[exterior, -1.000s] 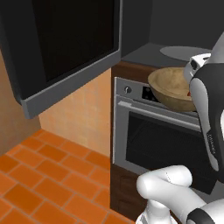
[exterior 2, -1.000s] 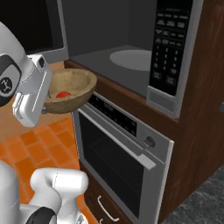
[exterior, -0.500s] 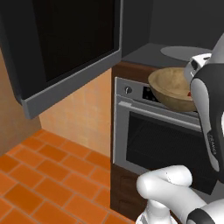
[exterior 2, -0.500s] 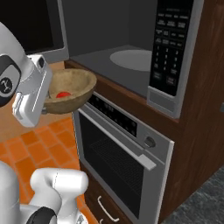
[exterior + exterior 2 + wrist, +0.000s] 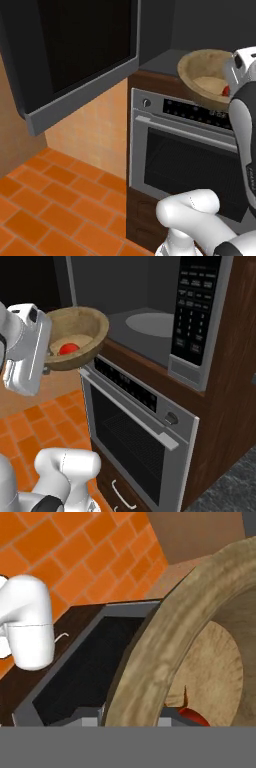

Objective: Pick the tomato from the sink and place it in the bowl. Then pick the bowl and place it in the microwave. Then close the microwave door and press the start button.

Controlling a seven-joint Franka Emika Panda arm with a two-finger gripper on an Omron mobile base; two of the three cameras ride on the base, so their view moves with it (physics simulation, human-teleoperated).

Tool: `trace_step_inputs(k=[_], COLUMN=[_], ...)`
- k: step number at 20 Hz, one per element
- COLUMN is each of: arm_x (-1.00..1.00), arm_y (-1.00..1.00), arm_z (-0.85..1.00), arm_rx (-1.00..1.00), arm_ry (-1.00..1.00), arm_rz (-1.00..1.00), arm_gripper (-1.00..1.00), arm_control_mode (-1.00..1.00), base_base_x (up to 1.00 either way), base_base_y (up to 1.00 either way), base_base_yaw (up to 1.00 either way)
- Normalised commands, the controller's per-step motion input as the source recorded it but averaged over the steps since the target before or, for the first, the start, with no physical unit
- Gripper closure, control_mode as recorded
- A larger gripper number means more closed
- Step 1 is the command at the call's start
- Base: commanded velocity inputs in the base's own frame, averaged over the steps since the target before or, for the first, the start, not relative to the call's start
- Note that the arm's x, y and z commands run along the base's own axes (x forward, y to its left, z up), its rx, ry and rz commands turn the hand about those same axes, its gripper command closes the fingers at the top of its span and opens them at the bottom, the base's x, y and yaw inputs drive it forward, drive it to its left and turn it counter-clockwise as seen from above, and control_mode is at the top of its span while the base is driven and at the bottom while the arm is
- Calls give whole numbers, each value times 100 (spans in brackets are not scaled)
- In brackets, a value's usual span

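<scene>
Lifted and carried nearer the open microwave [image 5: 150, 316], the bowl [image 5: 80, 336] now hangs tilted at the cavity's mouth — above the steel oven [image 5: 135, 421]. Jaws grip its rim; the tomato [image 5: 69, 349] lies inside — door [image 5: 75, 55] swung open.

The dark grey built-in microwave [image 5: 150, 311] stands open; its cavity mouth is unobstructed, with a pale round turntable [image 5: 150, 323] lying flat on the floor inside. The wide tan-brown wooden bowl [image 5: 75, 336], carrying a small red tomato [image 5: 69, 349], hangs just outside the cavity's front edge, above the steel oven [image 5: 140, 426] and apart from it. The broad black glass microwave door [image 5: 75, 55] is swung out to the left, walling off that side. The right side is bounded by the microwave's keypad panel [image 5: 197, 316].
</scene>
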Motion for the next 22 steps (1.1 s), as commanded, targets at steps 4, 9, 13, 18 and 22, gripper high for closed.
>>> trace_step_inputs(k=[4, 9, 13, 18, 22], arm_x=[46, 57, 79, 52, 69], arm_y=[-8, -13, -21, -42, -31], arm_z=[22, 26, 5, 5, 13], arm_rx=[0, 0, 1, 5, 4], arm_ry=[-38, -31, -6, 0, 5], arm_rz=[-17, -15, -2, 0, 0], arm_gripper=[100, 100, 100, 100, 100], arm_control_mode=[-100, -100, -100, -100, -100], base_base_x=[0, 0, 0, 0, 0], base_base_y=[0, 0, 0, 0, 0], base_base_yaw=[0, 0, 0, 0, 0])
